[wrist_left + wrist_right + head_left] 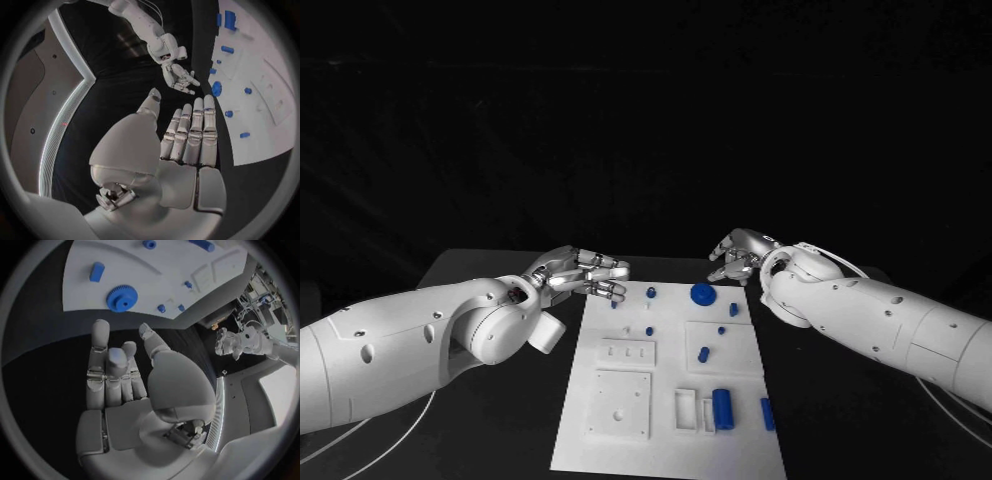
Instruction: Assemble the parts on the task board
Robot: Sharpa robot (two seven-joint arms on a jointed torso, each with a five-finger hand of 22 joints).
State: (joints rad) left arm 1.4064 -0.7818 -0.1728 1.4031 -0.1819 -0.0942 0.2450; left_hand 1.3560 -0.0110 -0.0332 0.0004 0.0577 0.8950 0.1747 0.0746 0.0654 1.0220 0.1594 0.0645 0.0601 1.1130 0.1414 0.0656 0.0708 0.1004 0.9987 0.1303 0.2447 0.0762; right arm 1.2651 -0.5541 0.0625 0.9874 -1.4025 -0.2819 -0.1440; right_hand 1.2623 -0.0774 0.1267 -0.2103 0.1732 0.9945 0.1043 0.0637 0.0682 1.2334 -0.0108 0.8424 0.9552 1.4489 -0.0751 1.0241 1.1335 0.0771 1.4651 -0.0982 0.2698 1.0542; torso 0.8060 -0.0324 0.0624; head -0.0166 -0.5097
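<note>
The white task board (664, 438) lies in the middle of the black table. On it are a blue gear (702, 293) near the far edge, small blue pegs (651, 292) beside it, and a long blue block (723, 408) near the front. My left hand (583, 272) hovers at the board's far left corner and holds nothing; its fingers (190, 132) are stretched out side by side. My right hand (740, 254) hangs over the table just beyond the board's far right corner, fingers (100, 365) loosely extended and empty. The gear (121, 298) lies just ahead of them.
Raised white fixtures (620, 404) with slots and holes cover the board's near left part. A further blue bar (767, 413) lies at the board's right edge. Black table top (473, 270) runs along both sides of the board.
</note>
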